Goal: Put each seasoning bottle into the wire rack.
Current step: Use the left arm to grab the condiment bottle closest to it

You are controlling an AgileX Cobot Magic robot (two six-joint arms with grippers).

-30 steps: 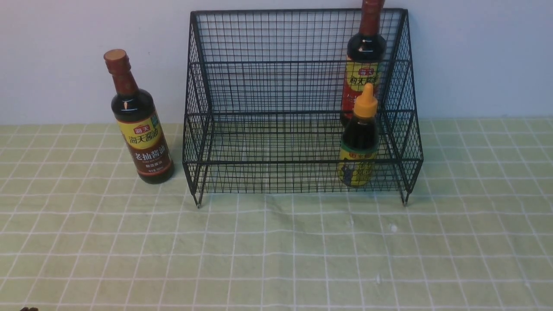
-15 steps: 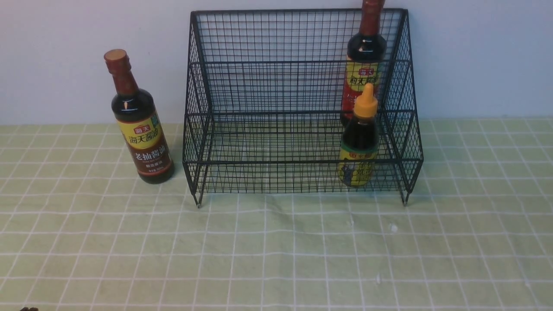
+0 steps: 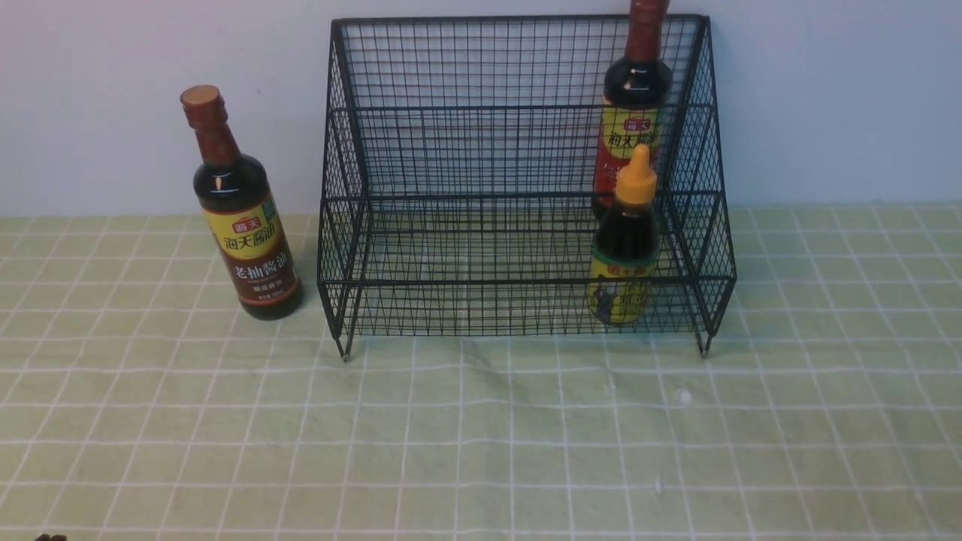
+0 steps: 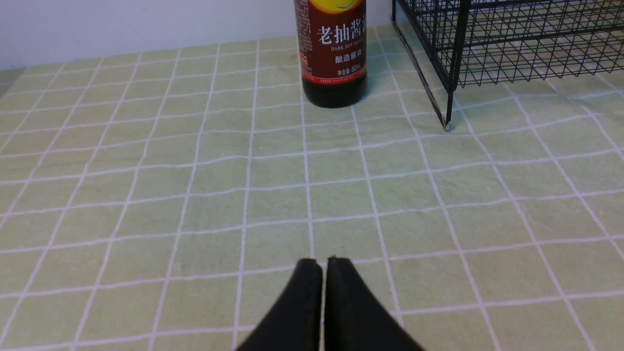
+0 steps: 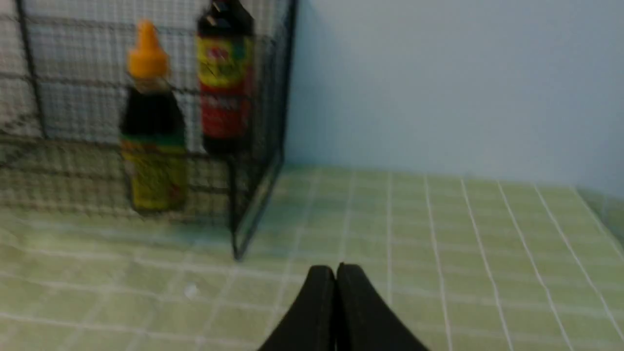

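Note:
The black wire rack (image 3: pixel 518 120) stands at the back middle of the table. On its upper tier at the right stands a tall seasoning bottle with a red lower band (image 3: pixel 630 113). A short bottle with an orange nozzle cap (image 3: pixel 625 240) stands on the lower tier in front of it. A second tall bottle with a brown band (image 3: pixel 240 218) stands upright on the cloth left of the rack. My left gripper (image 4: pixel 324 261) is shut and empty, well short of that bottle (image 4: pixel 333 53). My right gripper (image 5: pixel 335 267) is shut and empty, off the rack's right corner (image 5: pixel 253 185).
A green cloth with a white grid (image 3: pixel 481 436) covers the table. A pale wall (image 3: pixel 113 90) rises right behind the rack and the bottles. A small dark bit of the left arm (image 3: pixel 49 538) shows at the front view's bottom left corner.

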